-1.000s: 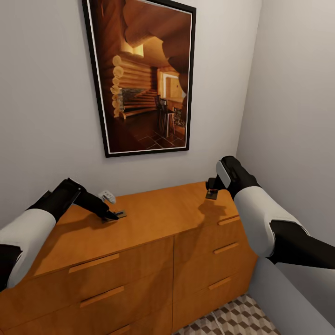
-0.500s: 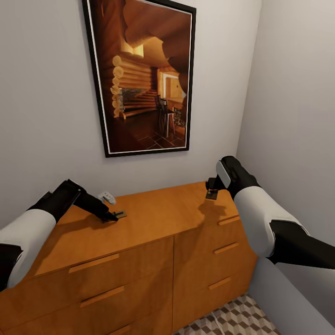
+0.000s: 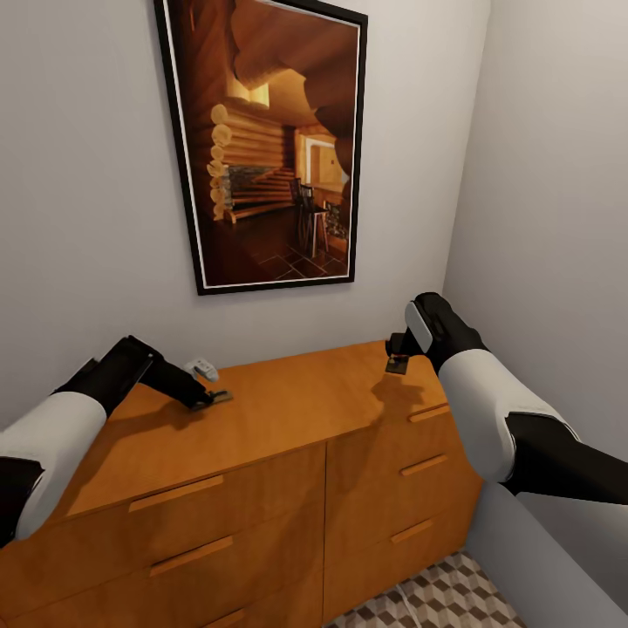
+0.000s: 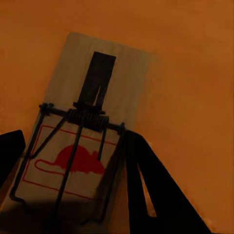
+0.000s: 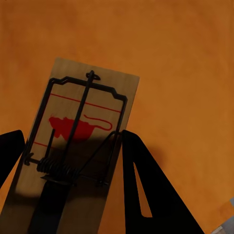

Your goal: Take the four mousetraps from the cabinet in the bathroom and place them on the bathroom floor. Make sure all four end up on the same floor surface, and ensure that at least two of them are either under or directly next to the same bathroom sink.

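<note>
The cabinet (image 3: 262,436) carries one mousetrap on its top: the left gripper (image 3: 209,401) clamps the left mousetrap (image 4: 80,141); the right gripper (image 3: 399,356) clamps the right mousetrap (image 5: 78,151), held up above the top.

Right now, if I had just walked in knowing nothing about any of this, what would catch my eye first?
Probably the big framed picture of a log cabin interior, hanging on the pale wall above the orange-brown cabinet. Next, the two black-and-white arms reaching over the cabinet top from either side, the left gripper and the right gripper each at a small wooden mousetrap. Close up, the left one's mousetrap shows dark wire and a red mouse mark, as does the right one's.
</note>
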